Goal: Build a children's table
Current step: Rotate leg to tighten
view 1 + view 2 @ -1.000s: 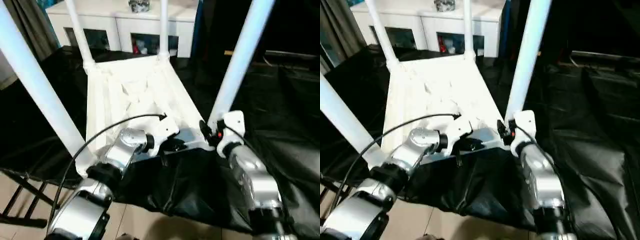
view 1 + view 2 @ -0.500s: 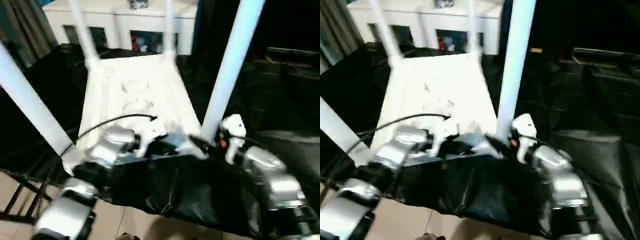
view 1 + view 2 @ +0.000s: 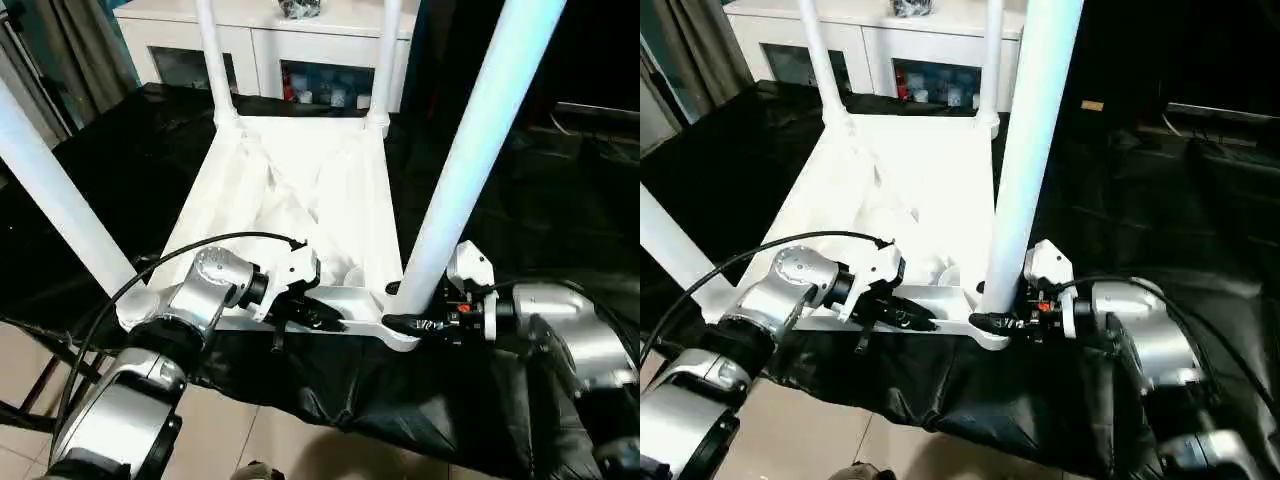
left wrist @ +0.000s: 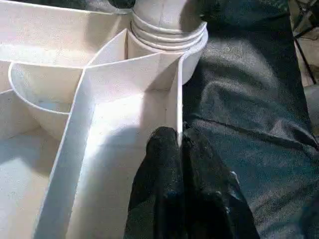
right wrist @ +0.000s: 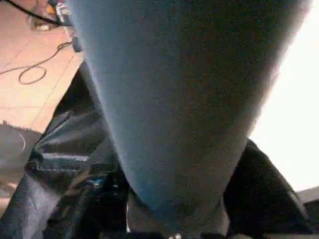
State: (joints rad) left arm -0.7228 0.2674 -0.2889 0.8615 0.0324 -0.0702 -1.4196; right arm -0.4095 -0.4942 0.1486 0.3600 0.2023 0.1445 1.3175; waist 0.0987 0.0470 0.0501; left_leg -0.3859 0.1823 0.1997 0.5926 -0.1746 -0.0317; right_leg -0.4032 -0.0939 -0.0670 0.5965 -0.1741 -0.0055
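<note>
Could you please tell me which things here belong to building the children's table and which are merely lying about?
Job:
white plastic ribbed tabletop, upside down
four white cylindrical legs, upright in its corner sockets

Lying about:
black-covered work table
white glass-door cabinet

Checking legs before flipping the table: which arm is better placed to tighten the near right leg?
Right. The right gripper already straddles the base of the near right leg at its corner socket. The left gripper is shut on the tabletop's near rim, steadying it.

The left gripper pinches shut on the white plastic tabletop's near rim; the right gripper straddles its near-right white cylindrical leg.
</note>
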